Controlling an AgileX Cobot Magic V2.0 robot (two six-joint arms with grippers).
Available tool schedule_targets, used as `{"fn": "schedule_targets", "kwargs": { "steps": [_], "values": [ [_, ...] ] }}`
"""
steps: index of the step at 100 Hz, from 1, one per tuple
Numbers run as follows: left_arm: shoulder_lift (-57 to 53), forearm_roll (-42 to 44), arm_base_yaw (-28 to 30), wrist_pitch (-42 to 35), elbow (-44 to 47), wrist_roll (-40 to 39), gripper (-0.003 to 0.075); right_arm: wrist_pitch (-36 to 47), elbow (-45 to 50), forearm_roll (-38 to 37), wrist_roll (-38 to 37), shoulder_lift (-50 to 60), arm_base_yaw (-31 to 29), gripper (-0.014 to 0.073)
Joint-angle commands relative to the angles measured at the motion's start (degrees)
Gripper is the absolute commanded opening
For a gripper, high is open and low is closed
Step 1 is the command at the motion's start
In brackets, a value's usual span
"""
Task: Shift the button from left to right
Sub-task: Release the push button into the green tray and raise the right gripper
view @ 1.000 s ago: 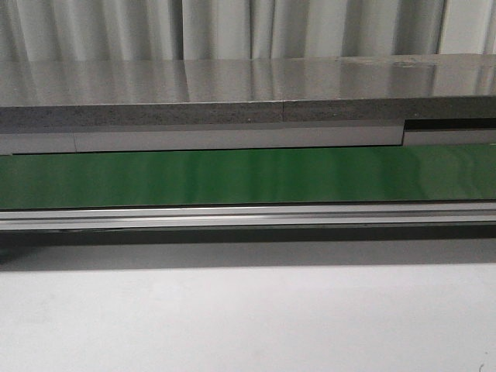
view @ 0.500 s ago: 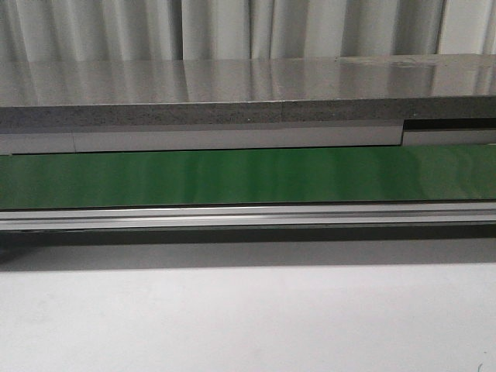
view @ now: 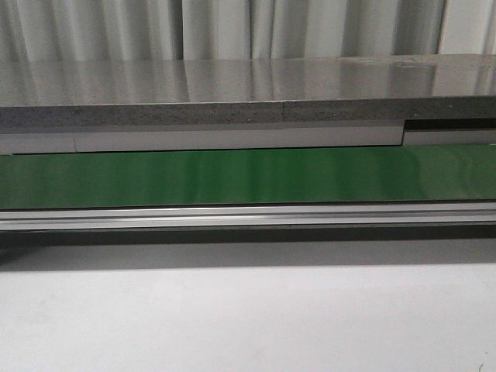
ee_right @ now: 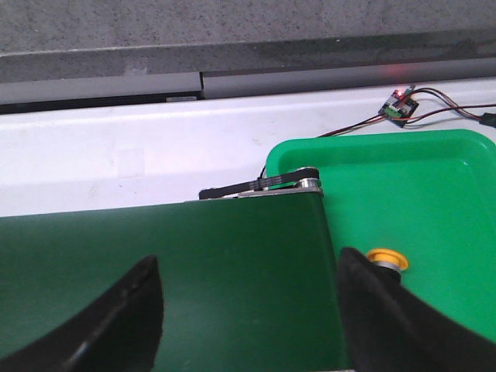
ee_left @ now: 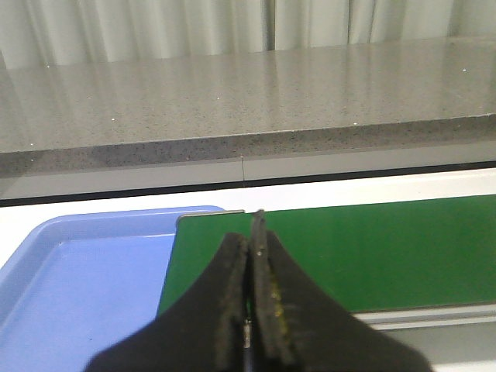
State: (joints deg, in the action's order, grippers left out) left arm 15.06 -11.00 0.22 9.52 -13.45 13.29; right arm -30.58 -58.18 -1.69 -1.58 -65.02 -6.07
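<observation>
The button (ee_right: 387, 257) lies in the green tray (ee_right: 434, 186) past the right end of the green belt (ee_right: 194, 271). Only its yellow-orange collar and a bit of grey show; the rest is hidden behind a finger of my right gripper. My right gripper (ee_right: 248, 267) hangs open over that end of the belt with nothing between its fingers. My left gripper (ee_left: 249, 236) is shut, with nothing visible in it, over the belt's (ee_left: 349, 248) left end beside a blue tray (ee_left: 70, 279). The front view shows the belt (view: 248, 177) but neither gripper and no button.
A grey stone counter (view: 248, 89) runs behind the belt, and an aluminium rail (view: 248, 215) runs along its front. White tabletop (view: 248, 318) lies nearer. A small circuit board (ee_right: 399, 106) with a red light and wires sits behind the green tray.
</observation>
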Motion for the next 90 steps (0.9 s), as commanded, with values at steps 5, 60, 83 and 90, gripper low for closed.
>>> {"fn": "schedule_targets", "kwargs": {
  "steps": [5, 60, 83, 90],
  "values": [
    [0.42, -0.69, -0.41, -4.87, -1.68, -0.06, -0.0020, 7.47, 6.91, 0.15, -0.04, 10.36, 0.09, 0.0486],
    [0.42, -0.69, -0.41, -4.87, -1.68, -0.06, -0.0020, 7.27, 28.81, 0.15, -0.04, 46.53, 0.09, 0.0486],
    [0.42, -0.69, -0.41, -4.87, -1.68, -0.06, -0.0020, 4.94, 28.81, 0.15, -0.04, 48.50, 0.09, 0.0447],
    [0.42, -0.69, -0.41, -4.87, -1.68, -0.06, -0.0020, 4.94, 28.81, 0.15, -0.04, 48.50, 0.09, 0.0358]
  ]
}}
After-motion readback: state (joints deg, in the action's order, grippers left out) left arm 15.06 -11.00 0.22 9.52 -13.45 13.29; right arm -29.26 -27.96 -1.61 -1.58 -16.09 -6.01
